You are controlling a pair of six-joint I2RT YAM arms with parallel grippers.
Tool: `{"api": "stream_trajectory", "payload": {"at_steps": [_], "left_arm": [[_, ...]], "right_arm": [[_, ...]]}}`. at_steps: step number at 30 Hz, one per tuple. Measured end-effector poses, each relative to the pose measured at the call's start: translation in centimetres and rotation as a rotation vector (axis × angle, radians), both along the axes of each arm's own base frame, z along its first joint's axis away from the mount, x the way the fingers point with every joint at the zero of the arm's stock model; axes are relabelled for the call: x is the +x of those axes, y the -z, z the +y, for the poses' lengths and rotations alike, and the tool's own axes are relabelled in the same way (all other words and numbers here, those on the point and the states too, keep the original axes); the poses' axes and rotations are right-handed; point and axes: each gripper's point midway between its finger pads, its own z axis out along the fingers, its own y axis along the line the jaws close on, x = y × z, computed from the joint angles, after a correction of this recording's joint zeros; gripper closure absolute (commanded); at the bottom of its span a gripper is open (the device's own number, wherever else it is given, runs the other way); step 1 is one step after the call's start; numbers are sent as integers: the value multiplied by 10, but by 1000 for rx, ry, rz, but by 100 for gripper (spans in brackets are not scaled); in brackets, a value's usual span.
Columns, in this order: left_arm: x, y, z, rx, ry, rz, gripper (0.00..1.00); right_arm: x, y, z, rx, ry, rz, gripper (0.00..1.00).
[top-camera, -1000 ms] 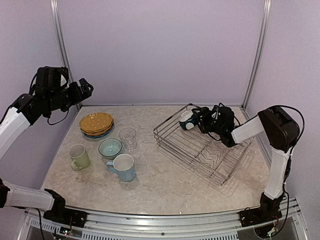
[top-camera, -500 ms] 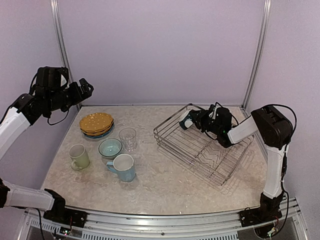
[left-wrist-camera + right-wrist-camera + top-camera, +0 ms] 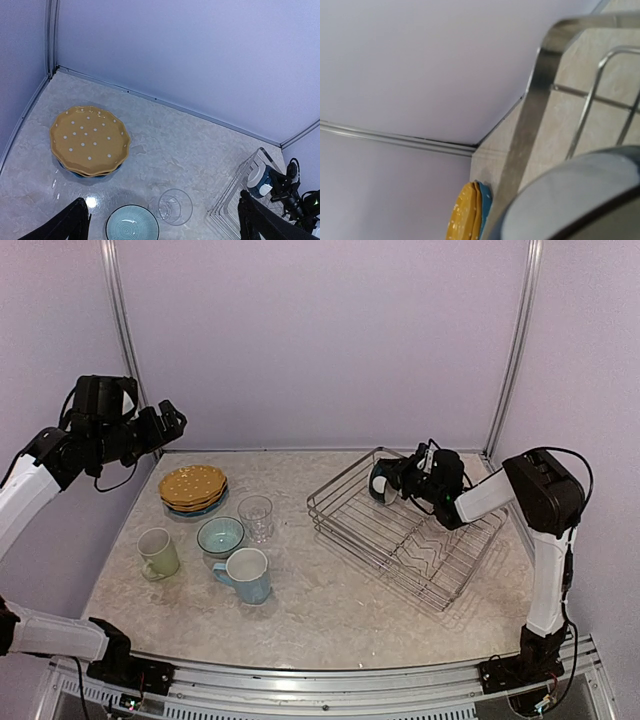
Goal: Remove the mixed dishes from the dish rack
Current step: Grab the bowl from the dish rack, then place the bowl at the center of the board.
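The dish rack sits slanted toward the far right corner of the bench, with nothing showing on its wire floor. At its far left corner the right gripper clamps the dark-blue white-lined bowl, which is tipped up on edge at the level of the rim; the right wrist view shows only a part of the bowl, in its lower right corner, and the fingers themselves are out of sight there. The left gripper hangs high over the far left corner, fingers spread wide and empty. Below it, near the left edge, lie the yellow plates stacked on the blue speckled plate, then the clear glass, teal bowl, pale green mug and light blue mug.
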Motion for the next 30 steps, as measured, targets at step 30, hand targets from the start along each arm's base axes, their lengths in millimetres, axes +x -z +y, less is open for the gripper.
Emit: {"api": "stream_trajectory", "payload": {"at_steps": [30], "left_arm": [[-9, 8, 16, 60, -60, 35, 1]], "right_arm": [[-238, -17, 204, -1458, -855, -456, 100]]}}
